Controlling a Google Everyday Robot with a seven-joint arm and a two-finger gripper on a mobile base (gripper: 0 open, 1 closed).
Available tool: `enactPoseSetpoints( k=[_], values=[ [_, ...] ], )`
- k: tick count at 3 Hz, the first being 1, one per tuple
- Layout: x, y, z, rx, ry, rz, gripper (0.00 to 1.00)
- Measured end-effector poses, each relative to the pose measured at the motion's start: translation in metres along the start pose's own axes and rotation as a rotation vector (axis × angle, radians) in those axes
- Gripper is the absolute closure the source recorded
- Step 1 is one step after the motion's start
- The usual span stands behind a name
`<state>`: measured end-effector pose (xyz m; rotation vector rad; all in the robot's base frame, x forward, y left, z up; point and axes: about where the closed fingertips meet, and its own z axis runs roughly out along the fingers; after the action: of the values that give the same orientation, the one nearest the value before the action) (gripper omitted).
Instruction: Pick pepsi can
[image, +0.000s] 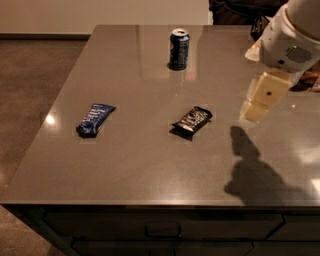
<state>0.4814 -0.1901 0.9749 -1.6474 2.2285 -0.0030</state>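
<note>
The pepsi can (179, 48) is a dark blue can with a silver top. It stands upright at the far middle of the grey table (140, 165). My gripper (253, 111) hangs from the white arm at the right side of the view, above the table. It is well to the right of the can and nearer to the camera, not touching it. It holds nothing that I can see.
A flat blue snack packet (95, 119) lies at the left. A flat black snack packet (192, 120) lies in the middle, left of the gripper. Dark objects (260, 25) sit at the far right edge behind the arm. The arm's shadow (252, 170) falls at the near right.
</note>
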Motion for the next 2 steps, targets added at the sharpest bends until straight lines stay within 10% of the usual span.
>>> enactPoseSetpoints(
  k=[2],
  values=[
    [-0.056, -0.057, 0.035, 0.019, -0.134, 0.131, 0.0]
  ],
)
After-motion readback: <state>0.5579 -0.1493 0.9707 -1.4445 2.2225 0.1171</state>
